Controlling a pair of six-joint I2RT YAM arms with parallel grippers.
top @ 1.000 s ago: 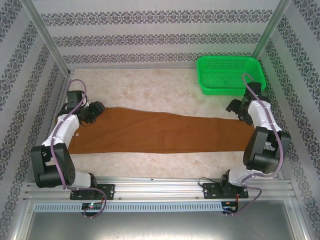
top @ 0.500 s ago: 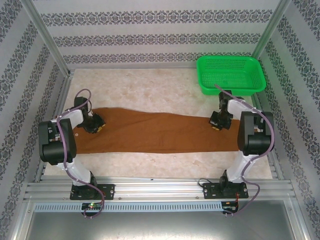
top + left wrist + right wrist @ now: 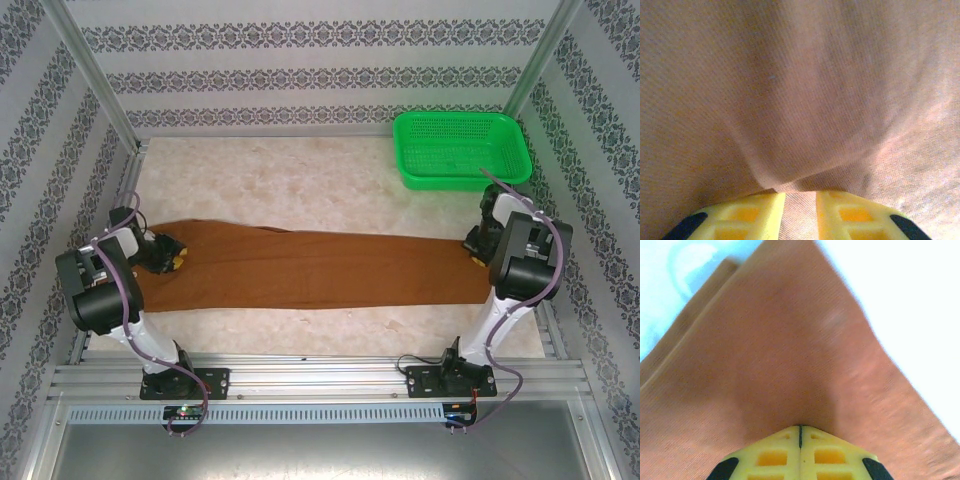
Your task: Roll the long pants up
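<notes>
The long pants (image 3: 320, 265) lie flat as a rust-brown strip across the table, wider at the left end. My left gripper (image 3: 168, 258) sits at that left end. In the left wrist view its yellow fingers (image 3: 747, 215) stand slightly apart with a fold of the pants (image 3: 800, 90) at their tips, the left gripper (image 3: 800, 194) partly open. My right gripper (image 3: 478, 250) is at the right end. In the right wrist view the right gripper (image 3: 800, 428) is shut, and the pants (image 3: 780, 350) tent up into its tips.
A green plastic basket (image 3: 460, 183) stands at the back right corner, just behind the right arm. Patterned walls and metal posts close in the table. Bare marble tabletop (image 3: 300, 180) lies behind the pants, with a narrower strip in front.
Both grippers have moved outward along the pants, the left one to the left, the right one to the right end. The right gripper's jaws have closed.
</notes>
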